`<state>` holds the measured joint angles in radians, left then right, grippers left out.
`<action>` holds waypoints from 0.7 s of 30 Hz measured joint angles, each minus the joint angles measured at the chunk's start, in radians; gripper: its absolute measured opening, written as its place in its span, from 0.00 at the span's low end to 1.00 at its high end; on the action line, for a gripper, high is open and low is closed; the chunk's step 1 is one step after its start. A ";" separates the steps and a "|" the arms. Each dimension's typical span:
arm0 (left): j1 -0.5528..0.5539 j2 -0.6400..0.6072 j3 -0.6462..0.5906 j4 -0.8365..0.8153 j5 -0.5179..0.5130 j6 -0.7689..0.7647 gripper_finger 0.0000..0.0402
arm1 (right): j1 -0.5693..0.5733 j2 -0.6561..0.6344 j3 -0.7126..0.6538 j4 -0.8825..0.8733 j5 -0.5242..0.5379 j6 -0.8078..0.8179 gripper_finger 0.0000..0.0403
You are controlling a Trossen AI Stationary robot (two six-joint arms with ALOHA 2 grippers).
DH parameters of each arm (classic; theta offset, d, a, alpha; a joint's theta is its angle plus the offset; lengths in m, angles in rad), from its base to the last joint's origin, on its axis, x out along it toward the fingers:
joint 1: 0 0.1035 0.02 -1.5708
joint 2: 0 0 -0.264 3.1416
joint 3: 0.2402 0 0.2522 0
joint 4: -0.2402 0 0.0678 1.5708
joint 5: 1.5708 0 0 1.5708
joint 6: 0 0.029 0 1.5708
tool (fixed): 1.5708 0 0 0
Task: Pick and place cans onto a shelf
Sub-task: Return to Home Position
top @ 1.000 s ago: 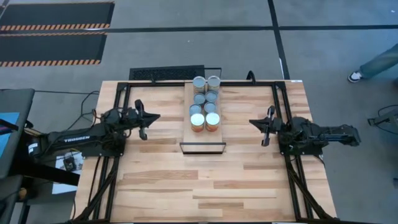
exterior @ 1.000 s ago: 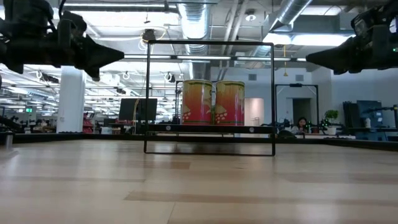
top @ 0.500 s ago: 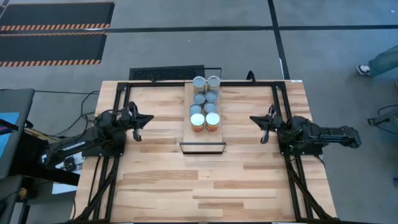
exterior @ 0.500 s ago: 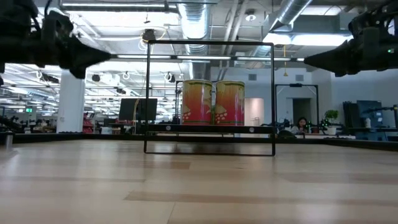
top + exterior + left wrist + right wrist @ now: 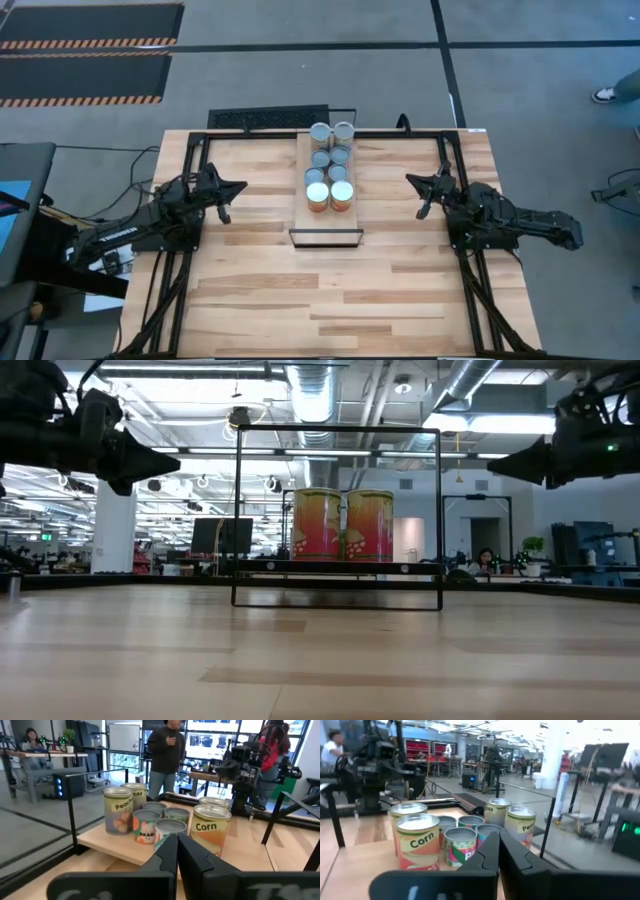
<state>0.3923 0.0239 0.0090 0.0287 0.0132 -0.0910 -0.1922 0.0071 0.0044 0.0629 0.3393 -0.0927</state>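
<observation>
Both claws have pulled back toward the table (image 5: 330, 300) edges. Now my left claw (image 5: 238, 187) and right claw (image 5: 413, 183) are clenched, holding nothing. All the cans (image 5: 330, 165) stand on the shelf (image 5: 325, 222); I judge only homing remains: fold back clear of them.

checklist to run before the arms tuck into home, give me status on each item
1. All cans on the shelf: ok. Eight stand in two rows, and none is on the tabletop.
2. Cans upright: ok. Their round tops face up in the high view, and the front pair stands straight in the low view.
3. Left tool empty: ok. It is shut on nothing, off the shelf's left side.
4. Right tool empty: ok. It is shut on nothing, off the shelf's right side.
5. Nobody beside the table: ok in the high view. Only a shoe shows, at the floor's far right edge.
</observation>
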 joint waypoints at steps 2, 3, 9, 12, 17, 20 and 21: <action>0.000 0.011 0.000 0.004 0.000 0.000 0.00 | -0.009 0.001 0.000 0.000 0.000 0.050 0.07; 0.000 0.016 0.000 0.003 0.000 -0.001 0.00 | -0.013 0.001 0.000 0.000 0.000 0.067 0.08; 0.000 0.024 0.000 0.003 0.000 0.040 0.00 | -0.014 -0.002 0.000 0.000 0.000 0.074 0.10; 0.000 0.024 0.000 0.003 0.000 0.046 0.00 | -0.014 -0.002 0.000 0.000 0.000 0.074 0.10; 0.000 0.024 -0.001 0.003 0.000 0.051 0.00 | -0.013 -0.002 0.000 0.000 0.000 0.074 0.10; 0.000 0.024 -0.001 0.003 0.000 0.053 0.00 | -0.013 -0.002 0.000 0.000 0.000 0.075 0.10; 0.000 0.024 -0.001 0.003 0.001 0.050 0.00 | -0.013 -0.002 0.000 0.000 0.000 0.075 0.10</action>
<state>0.3923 0.0475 0.0082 0.0319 0.0138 -0.0405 -0.2054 0.0055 0.0044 0.0631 0.3393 -0.0181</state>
